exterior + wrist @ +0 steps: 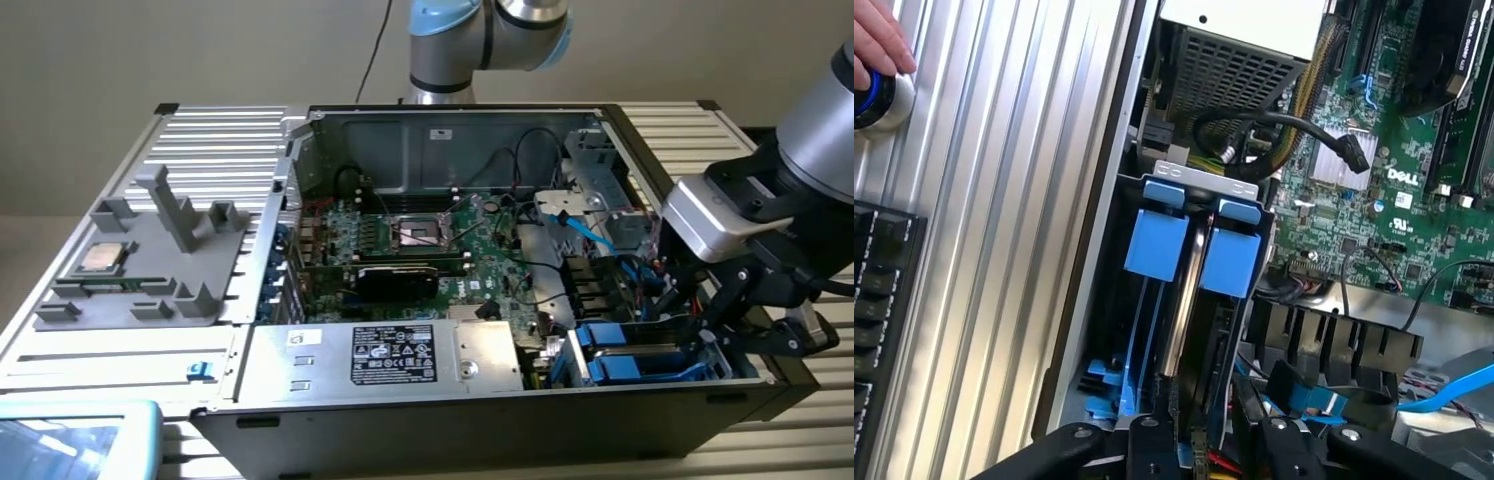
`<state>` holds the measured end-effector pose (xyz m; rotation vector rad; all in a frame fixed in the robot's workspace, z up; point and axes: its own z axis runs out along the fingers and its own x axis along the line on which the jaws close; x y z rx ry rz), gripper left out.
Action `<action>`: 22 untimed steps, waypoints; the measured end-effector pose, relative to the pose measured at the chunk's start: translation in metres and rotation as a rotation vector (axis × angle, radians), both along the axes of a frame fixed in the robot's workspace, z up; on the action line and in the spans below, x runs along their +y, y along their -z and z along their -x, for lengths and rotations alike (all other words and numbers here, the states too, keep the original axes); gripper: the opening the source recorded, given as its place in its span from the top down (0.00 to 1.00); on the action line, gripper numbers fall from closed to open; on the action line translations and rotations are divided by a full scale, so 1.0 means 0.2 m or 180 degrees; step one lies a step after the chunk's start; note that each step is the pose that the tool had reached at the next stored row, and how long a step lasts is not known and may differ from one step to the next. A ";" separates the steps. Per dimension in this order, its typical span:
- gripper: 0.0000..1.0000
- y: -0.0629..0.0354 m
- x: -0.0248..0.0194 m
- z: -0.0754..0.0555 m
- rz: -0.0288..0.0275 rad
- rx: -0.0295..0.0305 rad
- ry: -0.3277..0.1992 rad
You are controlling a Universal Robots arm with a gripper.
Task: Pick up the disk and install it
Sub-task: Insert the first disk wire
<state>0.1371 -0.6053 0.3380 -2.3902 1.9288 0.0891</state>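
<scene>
The pincer (pixel 754 335) hangs over the corner of the open computer case (pixel 400 430) where the drive bays are, at the exterior view's right. Directly below it stands the disk (pixel 1234 262), on its edge in the bay. Its blue plastic frame is turned upward, and a strip of bare silver metal shows along its side. The near end of the disk runs in under the pincer (pixel 1199 450). If the pincer is clamped on the disk or only stands about it, I cannot tell.

Just beside the disk, on the side of the case wall, a second blue carrier (pixel 1156 245) sits in the neighbour slot. The two are parallel and close together.

Beyond the disk, farther from the pincer, lies the silver power supply (pixel 400 355) with its black label. The green motherboard (pixel 427 250) lies on the other side of the disk from the second carrier. A blue flat cable (pixel 1454 390) passes near the pincer, on the motherboard's side.

Well apart from the pincer, across the whole case, a grey holder (pixel 160 250) stands on the ribbed metal table (pixel 984 250), and a small silver chip (pixel 104 258) lies on the holder.

A person's hand (pixel 874 45) rests on a round button with a blue ring (pixel 874 100) on that table, far off from the pincer.
</scene>
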 end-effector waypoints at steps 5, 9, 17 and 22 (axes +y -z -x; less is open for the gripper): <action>0.74 0.006 -0.002 0.00 -0.0006 0.0052 0.0000; 0.84 0.007 -0.002 -0.01 -0.0009 0.0083 0.0000; 0.84 -0.023 -0.002 -0.01 -0.0010 0.0093 -0.0006; 0.84 -0.064 0.023 -0.01 0.0037 0.0093 -0.0006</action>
